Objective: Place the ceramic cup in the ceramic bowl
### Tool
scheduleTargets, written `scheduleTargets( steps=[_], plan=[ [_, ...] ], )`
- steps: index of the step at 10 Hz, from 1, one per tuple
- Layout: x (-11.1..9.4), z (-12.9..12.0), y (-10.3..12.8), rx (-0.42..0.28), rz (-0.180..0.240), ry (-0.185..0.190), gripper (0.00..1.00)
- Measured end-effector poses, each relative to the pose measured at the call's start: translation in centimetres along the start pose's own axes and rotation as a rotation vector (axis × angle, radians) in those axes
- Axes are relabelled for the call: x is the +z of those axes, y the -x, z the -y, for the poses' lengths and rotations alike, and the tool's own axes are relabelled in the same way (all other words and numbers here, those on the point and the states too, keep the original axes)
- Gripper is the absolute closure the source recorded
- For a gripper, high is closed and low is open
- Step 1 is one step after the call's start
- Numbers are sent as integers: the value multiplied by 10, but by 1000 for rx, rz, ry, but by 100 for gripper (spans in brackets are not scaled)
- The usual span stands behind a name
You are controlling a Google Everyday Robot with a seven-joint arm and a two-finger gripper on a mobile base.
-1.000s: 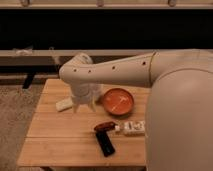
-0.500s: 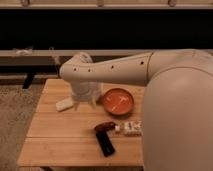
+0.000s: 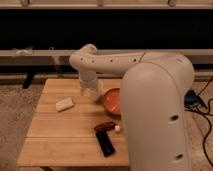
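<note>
The orange-red ceramic bowl sits on the wooden table right of centre, its right half hidden behind my arm's large white body. My gripper hangs from the white arm just left of the bowl's rim, low over the table. A pale shape at the gripper's tip is the ceramic cup. It stands free on the table.
A flat white bar-shaped block lies left of the gripper. A dark red object and a black object lie near the front. A bit of the white bottle shows beside the arm. A dark wall stands behind the table.
The gripper has moved right, toward the bowl. The arm's body now covers more of the bowl and nearly all of the white bottle.
</note>
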Motion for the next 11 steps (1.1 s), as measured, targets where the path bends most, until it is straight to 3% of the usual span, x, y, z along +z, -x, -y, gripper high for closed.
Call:
scheduleTargets(
  steps=[2, 5, 7, 11],
  plan=[
    [16, 22, 51, 36, 22, -3, 35],
    [30, 38, 95, 87, 49, 14, 35],
    [37, 49, 104, 116, 52, 21, 35],
    [49, 57, 95, 153, 33, 31, 35]
  ],
)
